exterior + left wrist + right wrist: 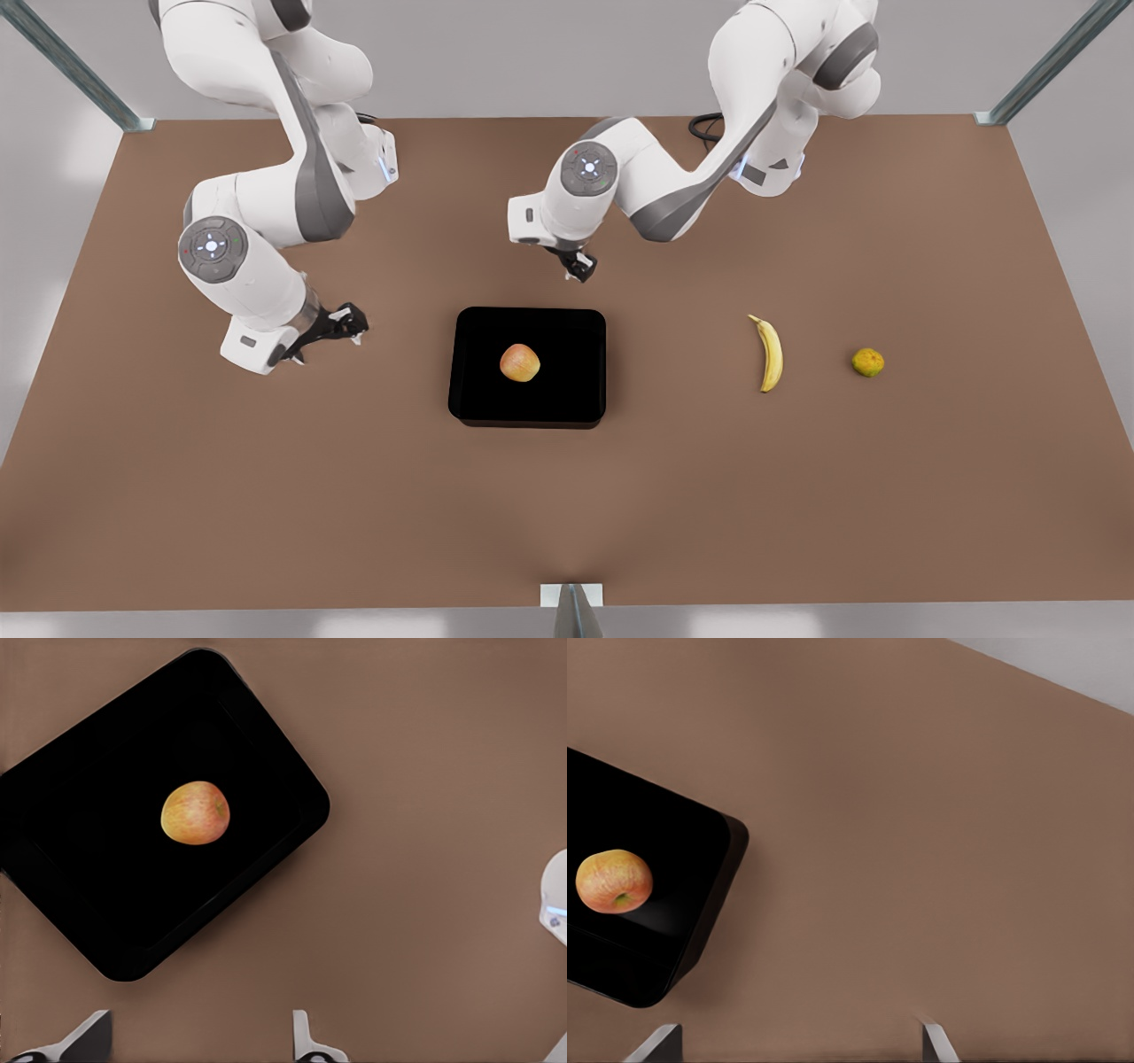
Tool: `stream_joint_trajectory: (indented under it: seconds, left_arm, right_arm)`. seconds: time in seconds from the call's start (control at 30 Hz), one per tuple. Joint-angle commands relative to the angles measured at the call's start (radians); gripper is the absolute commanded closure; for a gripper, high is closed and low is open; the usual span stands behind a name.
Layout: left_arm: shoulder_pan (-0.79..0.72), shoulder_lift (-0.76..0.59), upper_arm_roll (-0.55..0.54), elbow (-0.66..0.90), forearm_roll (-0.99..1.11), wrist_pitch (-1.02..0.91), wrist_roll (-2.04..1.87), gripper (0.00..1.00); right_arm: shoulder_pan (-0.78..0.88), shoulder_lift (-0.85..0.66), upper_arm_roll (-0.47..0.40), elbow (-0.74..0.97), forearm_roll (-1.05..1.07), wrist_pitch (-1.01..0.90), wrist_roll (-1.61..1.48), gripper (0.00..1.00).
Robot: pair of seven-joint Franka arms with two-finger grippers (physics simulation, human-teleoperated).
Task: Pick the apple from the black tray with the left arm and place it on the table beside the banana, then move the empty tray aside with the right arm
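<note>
You are looking at a glossy black tray (567, 399) showing no pattern. The apple (520, 362) is glowing reddish-orange with yellowish patches. The table (354, 496) is showing a flat matte brown. The banana (772, 354) is showing yellow with dark tips, and the small fruit (868, 361) is showing yellow-green. Both arms are showing white with grey joints and black grippers.

Black tray (656, 904) cut by frame edge; small fruit (868, 362) perhaps citrus.
</note>
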Motion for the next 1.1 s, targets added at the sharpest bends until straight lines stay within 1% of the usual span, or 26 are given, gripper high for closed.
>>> stream_joint_trajectory:
  seconds: [0.0, 0.07, 0.13, 0.17, 0.23, 0.27, 0.3, 0.4, 0.5, 0.6, 0.73, 0.83, 1.07]
  left_arm:
    - [-0.001, 0.020, -0.005, 0.000, 0.049, 0.087, -0.096, 0.00]
    - [-0.011, 0.052, -0.017, 0.000, 0.086, 0.114, -0.023, 0.00]
    - [-0.008, 0.063, -0.014, 0.000, 0.105, 0.163, 0.202, 0.00]
    - [-0.008, 0.065, -0.014, 0.000, 0.153, 0.192, 0.254, 0.00]
    - [-0.009, 0.112, -0.014, 0.002, 0.181, 0.243, 0.270, 0.00]
    - [-0.012, 0.140, -0.016, 0.003, 0.214, 0.278, 0.268, 0.00]
    - [-0.012, 0.155, -0.014, 0.003, 0.217, 0.300, 0.268, 0.00]
    - [-0.012, 0.218, -0.014, 0.026, 0.241, 0.357, 0.262, 0.00]
    - [-0.020, 0.243, -0.013, 0.031, 0.242, 0.378, 0.261, 0.00]
    - [-0.026, 0.270, -0.013, 0.030, 0.228, 0.389, 0.130, 0.00]
    - [-0.021, 0.272, -0.008, 0.022, 0.194, 0.381, -0.058, 0.00]
    - [-0.020, 0.286, -0.007, 0.020, 0.194, 0.377, -0.287, 0.00]
    - [-0.011, 0.361, 0.000, 0.029, 0.194, 0.387, -0.434, 0.00]
  right_arm:
    - [0.005, -0.003, -0.003, 0.001, -0.002, -0.030, -0.014, 0.00]
    - [0.005, -0.004, -0.006, 0.001, 0.000, -0.034, -0.012, 0.00]
    - [0.005, -0.004, -0.005, 0.001, 0.000, -0.034, -0.011, 0.00]
    - [0.005, -0.004, -0.009, 0.001, 0.000, -0.034, -0.011, 0.00]
    - [0.005, -0.043, -0.075, 0.001, 0.001, -0.062, -0.018, 0.00]
    - [0.005, -0.066, -0.136, 0.001, 0.009, -0.108, -0.018, 0.00]
    - [0.005, -0.076, -0.150, 0.001, 0.011, -0.119, -0.015, 0.00]
    - [0.003, -0.080, -0.163, 0.001, 0.012, -0.148, -0.014, 0.00]
    - [0.005, -0.080, -0.153, 0.001, 0.011, -0.149, -0.014, 0.00]
    - [0.014, -0.075, -0.143, 0.001, 0.009, -0.146, -0.011, 0.00]
    - [0.016, -0.072, -0.139, 0.001, 0.012, -0.146, -0.009, 0.00]
    - [0.016, -0.072, -0.132, 0.001, 0.011, -0.146, -0.009, 0.00]
    - [0.016, -0.072, -0.132, 0.001, 0.009, -0.148, -0.014, 0.00]
